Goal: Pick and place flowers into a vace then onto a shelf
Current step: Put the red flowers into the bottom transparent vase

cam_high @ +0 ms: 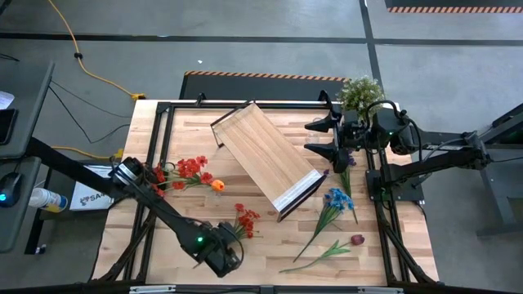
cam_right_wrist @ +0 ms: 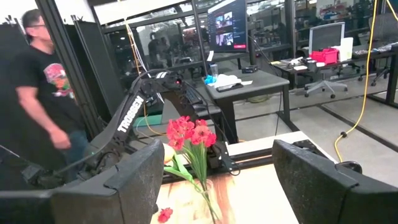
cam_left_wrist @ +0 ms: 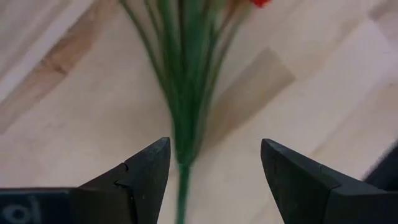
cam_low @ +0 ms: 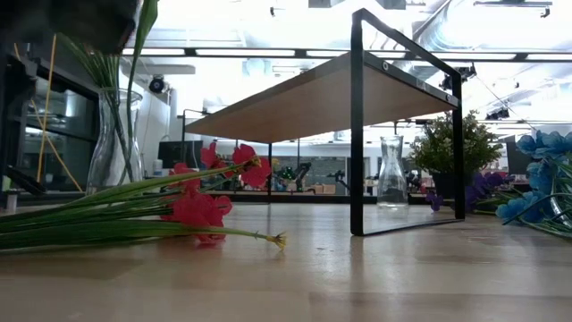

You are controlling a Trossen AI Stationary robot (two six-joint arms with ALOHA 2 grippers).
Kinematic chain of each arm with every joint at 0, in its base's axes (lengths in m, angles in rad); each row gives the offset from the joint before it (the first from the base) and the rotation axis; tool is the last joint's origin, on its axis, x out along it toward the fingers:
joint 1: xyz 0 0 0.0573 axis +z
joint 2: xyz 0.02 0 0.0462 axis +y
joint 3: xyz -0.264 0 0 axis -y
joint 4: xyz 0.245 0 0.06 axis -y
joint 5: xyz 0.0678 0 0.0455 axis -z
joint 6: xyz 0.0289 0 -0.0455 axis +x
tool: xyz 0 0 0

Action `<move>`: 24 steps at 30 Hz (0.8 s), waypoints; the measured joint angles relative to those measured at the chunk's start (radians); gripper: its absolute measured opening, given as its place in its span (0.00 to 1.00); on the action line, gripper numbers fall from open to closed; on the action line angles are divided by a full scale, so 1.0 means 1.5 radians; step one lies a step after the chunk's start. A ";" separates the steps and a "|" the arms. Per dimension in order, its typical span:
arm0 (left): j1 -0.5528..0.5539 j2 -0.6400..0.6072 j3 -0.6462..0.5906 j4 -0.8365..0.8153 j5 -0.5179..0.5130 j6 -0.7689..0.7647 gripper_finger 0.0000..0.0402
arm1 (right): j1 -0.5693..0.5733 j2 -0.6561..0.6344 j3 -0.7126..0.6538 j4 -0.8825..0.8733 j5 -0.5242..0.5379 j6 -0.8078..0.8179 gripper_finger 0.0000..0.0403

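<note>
A bunch of red flowers [cam_high: 245, 220] lies flat on the table near its near edge. My left gripper [cam_high: 231, 245] hangs over the bunch's stem end, open. In the left wrist view its fingers [cam_left_wrist: 214, 146] stand on either side of the green stem [cam_left_wrist: 182, 146], which runs closer to one finger; no touch shows. More red flowers [cam_right_wrist: 189, 134] stand in a glass vase [cam_low: 116, 134] at the table's left. The shelf [cam_high: 265, 159] stands slantwise mid-table. My right gripper [cam_high: 315, 136] is open, raised by the shelf's far right side.
An orange flower [cam_high: 216, 185] stands in the vase left of the shelf; blue [cam_high: 337, 200], purple [cam_high: 347, 159] and dark red [cam_high: 357, 240] flowers lie to its right. A second, empty glass vase [cam_low: 391, 174] and a potted plant [cam_high: 359, 94] stand far right. A person [cam_right_wrist: 43, 81] stands beyond the table.
</note>
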 joint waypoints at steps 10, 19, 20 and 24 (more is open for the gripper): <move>0.002 0.000 -0.038 0.029 0.020 0.000 0.70 | 0.000 0.000 0.000 -0.001 0.000 0.000 0.71; 0.002 -0.004 -0.083 0.101 0.021 -0.005 0.70 | 0.000 0.000 0.000 -0.001 0.000 -0.006 0.71; 0.002 -0.004 -0.083 0.101 0.023 -0.005 0.70 | 0.000 0.000 0.000 -0.001 0.000 -0.005 0.71; 0.002 -0.004 -0.084 0.100 0.026 -0.006 0.68 | 0.000 0.000 0.000 -0.001 0.000 -0.006 0.71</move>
